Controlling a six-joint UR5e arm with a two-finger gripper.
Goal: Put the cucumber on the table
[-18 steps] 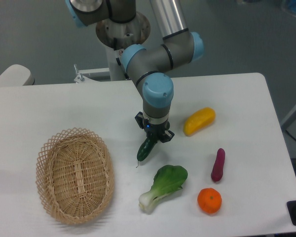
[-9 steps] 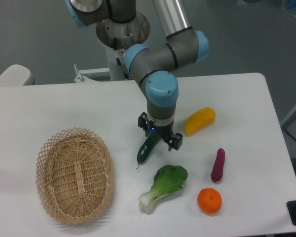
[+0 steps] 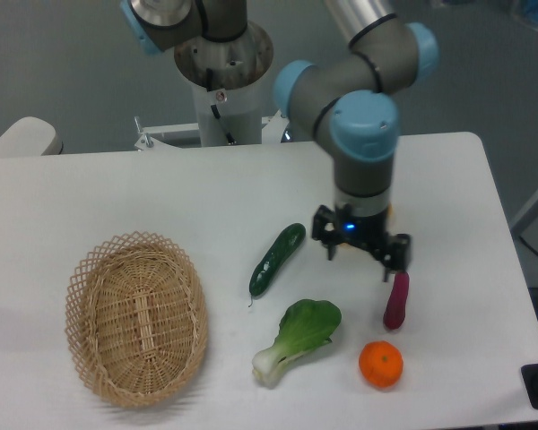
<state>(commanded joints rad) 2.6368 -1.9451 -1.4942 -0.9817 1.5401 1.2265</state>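
Observation:
The dark green cucumber (image 3: 275,260) lies flat on the white table (image 3: 117,193), right of the wicker basket, its thin stem tip pointing down-left. Nothing touches it. My gripper (image 3: 362,258) is open and empty, to the right of the cucumber and apart from it. It hangs high over the table, well above the top of the purple-red vegetable (image 3: 395,301). The arm hides most of the yellow vegetable.
An oval wicker basket (image 3: 136,318) stands at the front left, with nothing in it. A bok choy (image 3: 300,337) lies below the cucumber, and an orange (image 3: 380,364) lies at the front right. The robot base (image 3: 222,67) stands behind the table.
The gripper has let go of the cucumber, which now lies on the table. The arm has swung right, from over the cucumber to above the purple-red vegetable, now covering the yellow vegetable.

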